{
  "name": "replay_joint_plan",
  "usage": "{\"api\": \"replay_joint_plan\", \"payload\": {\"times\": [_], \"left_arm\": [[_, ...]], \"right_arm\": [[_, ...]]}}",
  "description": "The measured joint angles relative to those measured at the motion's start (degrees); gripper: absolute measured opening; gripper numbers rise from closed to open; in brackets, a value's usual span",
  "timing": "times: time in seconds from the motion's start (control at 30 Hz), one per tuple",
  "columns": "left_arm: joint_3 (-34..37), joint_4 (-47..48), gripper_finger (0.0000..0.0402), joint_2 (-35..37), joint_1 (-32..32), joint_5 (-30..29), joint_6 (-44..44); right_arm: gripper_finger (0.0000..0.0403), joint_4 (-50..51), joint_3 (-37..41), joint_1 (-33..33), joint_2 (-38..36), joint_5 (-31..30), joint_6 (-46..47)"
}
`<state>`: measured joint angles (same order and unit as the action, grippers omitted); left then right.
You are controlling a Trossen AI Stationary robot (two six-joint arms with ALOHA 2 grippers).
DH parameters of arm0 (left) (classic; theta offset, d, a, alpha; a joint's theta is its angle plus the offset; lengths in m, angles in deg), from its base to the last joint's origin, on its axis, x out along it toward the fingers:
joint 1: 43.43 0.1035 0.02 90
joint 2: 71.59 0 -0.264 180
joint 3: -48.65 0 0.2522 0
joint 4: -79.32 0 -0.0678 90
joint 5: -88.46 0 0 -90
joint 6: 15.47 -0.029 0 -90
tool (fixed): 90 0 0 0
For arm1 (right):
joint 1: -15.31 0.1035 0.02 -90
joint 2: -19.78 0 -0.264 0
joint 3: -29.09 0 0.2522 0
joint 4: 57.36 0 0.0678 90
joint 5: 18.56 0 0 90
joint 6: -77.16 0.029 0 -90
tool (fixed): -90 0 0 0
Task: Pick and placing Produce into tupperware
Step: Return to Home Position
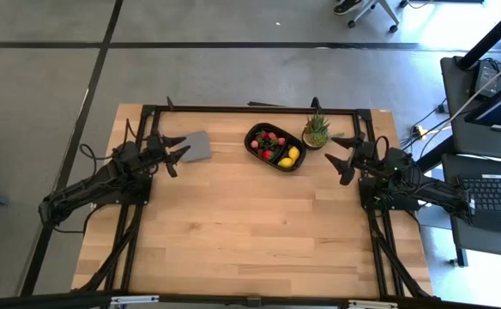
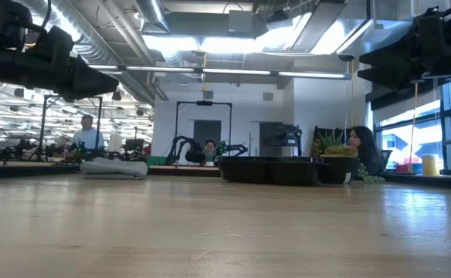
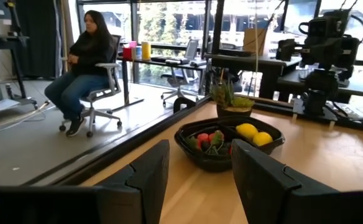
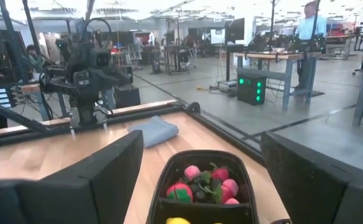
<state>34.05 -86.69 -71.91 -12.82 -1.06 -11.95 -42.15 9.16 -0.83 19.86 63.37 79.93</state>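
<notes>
The black oval tupperware (image 1: 274,147) sits near the table's far edge, right of centre. Its far compartment holds red strawberries (image 1: 268,142) with dark bits, and its near compartment holds two yellow lemons (image 1: 290,157). My left gripper (image 1: 184,145) hovers open to the tray's left, over the edge of the grey square piece (image 1: 199,147). In the left wrist view the tupperware (image 3: 214,157) and lemons (image 3: 253,134) lie ahead of the gripper. My right gripper (image 1: 332,152) hangs open to the tray's right. The right wrist view looks down on the tupperware (image 4: 201,163).
A spiky green potted plant (image 1: 316,130) stands just right of the tray, close to my right gripper. The grey piece (image 2: 113,167) lies flat to the tray's left. The near half of the wooden table (image 1: 250,240) is bare. People sit in the room beyond the table.
</notes>
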Motion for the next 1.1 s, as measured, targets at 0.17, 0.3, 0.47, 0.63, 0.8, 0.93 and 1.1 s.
{"api": "replay_joint_plan", "payload": {"times": [0.17, 0.3, 0.47, 0.63, 0.8, 0.93, 1.1], "left_arm": [[0.02, 0.04, 0.0165, -0.02, 0.0, -0.4, -1.09], [0.02, 0.04, 0.0165, -0.02, 0.0, -0.4, -3.8], [0.02, 0.07, 0.0165, -0.02, 0.0, -0.42, -3.94], [0.02, 0.09, 0.0165, -0.02, 0.0, -0.43, -4.07], [0.02, 0.11, 0.0165, -0.02, 0.0, -0.42, -4.1], [0.02, 0.11, 0.0165, -0.02, 0.0, -0.42, -4.09], [0.02, 0.13, 0.0165, -0.02, 0.0, -0.43, -4.1]], "right_arm": [[0.0326, 2.43, -0.01, 0.0, 0.0, 0.04, 1.46], [0.0326, 5.33, 0.01, 0.0, 0.0, 0.08, 2.72], [0.0326, 6.81, -0.01, 0.0, 0.0, 0.08, 2.97], [0.0326, 9.29, 0.01, 0.0, 0.02, 0.08, 2.93], [0.0326, 9.77, 0.01, 0.0, 0.02, 0.08, 2.93], [0.0326, 9.77, 0.01, 0.0, 0.02, 0.08, 3.98], [0.0326, 9.77, 0.0, -0.01, 0.02, 0.08, 4.26]]}}
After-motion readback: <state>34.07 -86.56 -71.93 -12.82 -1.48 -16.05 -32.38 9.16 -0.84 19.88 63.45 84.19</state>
